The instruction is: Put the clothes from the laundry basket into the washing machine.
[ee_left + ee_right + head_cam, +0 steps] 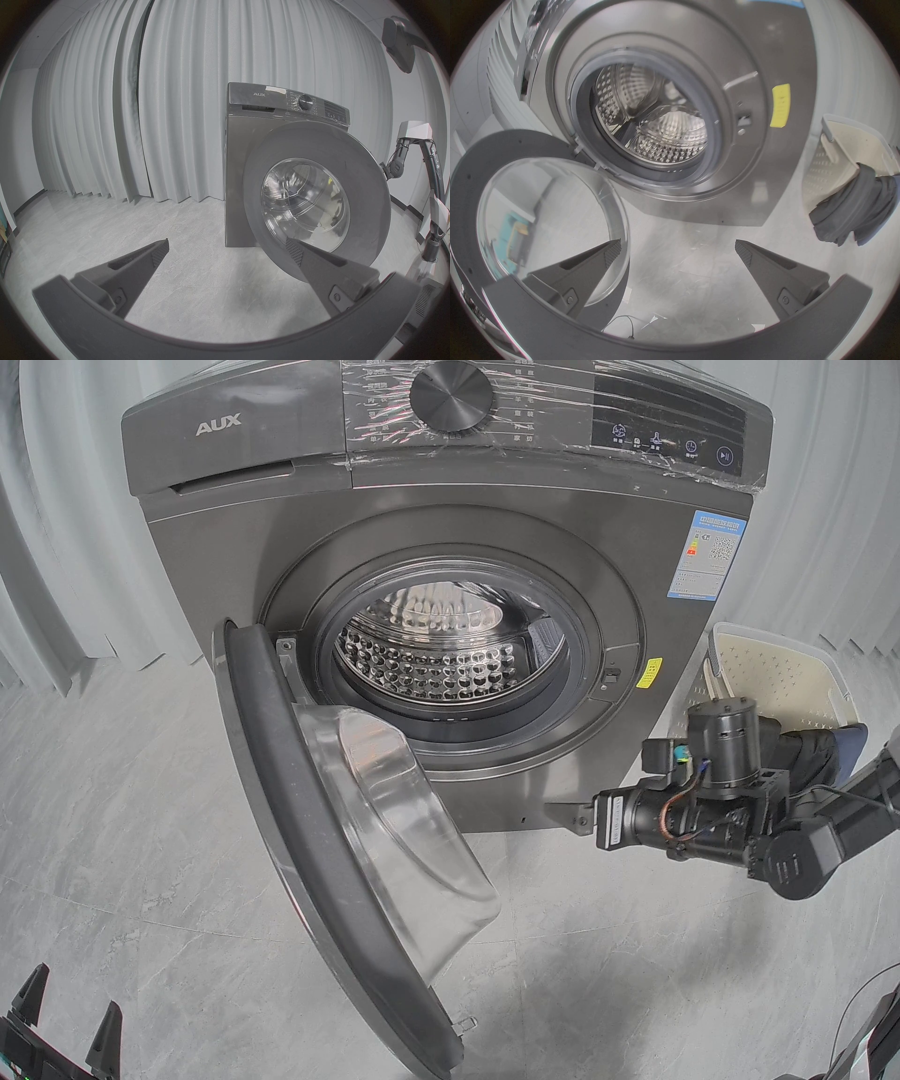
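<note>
Pale grey tiled floor (112,810) and white pleated curtains (178,117) surround the washing machine (450,547), its door (309,847) wide open. Dark clothes (853,206) spill from the cream laundry basket (797,669) beside it. Left end effector (227,243) and right end effector (677,243) both gape apart, holding nothing.

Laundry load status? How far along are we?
Done: the washer door stands open. In hand: nothing; the right hand and the left hand are both open and empty. Left: everything. The drum looks empty, and the dark clothes hang over the rim of the laundry basket beside the machine.
</note>
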`<state>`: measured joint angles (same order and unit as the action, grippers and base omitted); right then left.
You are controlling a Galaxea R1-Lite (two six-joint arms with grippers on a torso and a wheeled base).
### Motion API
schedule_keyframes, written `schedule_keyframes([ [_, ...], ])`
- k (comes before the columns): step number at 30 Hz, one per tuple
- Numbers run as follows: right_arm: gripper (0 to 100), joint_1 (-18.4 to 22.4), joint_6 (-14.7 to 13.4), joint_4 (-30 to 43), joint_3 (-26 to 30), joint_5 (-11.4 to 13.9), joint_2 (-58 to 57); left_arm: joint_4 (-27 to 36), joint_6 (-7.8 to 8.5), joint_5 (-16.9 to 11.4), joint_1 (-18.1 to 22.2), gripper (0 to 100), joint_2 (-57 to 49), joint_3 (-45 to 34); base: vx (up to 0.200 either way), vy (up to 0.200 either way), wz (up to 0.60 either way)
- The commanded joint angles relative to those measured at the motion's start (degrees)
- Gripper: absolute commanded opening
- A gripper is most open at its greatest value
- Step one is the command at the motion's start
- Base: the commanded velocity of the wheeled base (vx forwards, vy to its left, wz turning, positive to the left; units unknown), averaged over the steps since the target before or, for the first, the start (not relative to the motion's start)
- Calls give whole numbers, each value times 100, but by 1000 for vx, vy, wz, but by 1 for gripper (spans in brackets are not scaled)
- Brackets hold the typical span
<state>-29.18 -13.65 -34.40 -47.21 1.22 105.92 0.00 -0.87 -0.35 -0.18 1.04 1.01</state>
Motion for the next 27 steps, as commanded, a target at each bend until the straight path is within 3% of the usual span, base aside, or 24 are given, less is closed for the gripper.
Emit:
schedule_keyframes([
  [1,100,-457,-32,-23,-253,1,702,0,-1,0,9,100,-95,-92,0,0,0],
  [3,100,-843,-76,-172,-262,1,912,0,-10,0,1,100,-95,-92,0,0,0],
  [7,100,-1116,-94,-453,-157,1,965,0,-10,0,1,100,-95,-92,0,0,0],
  [13,100,-1028,-85,-594,-271,19,789,0,-1,0,1,100,-95,-92,-200,0,0],
  [19,100,-887,-58,-603,-288,-8,869,0,7,0,1,100,-95,-92,0,0,0],
  [23,100,-914,-50,-594,-614,-52,1238,0,7,0,1,100,-95,-92,0,0,0],
  [27,100,-1212,-58,-620,-991,-113,1756,0,7,0,1,100,-95,-92,0,0,0],
])
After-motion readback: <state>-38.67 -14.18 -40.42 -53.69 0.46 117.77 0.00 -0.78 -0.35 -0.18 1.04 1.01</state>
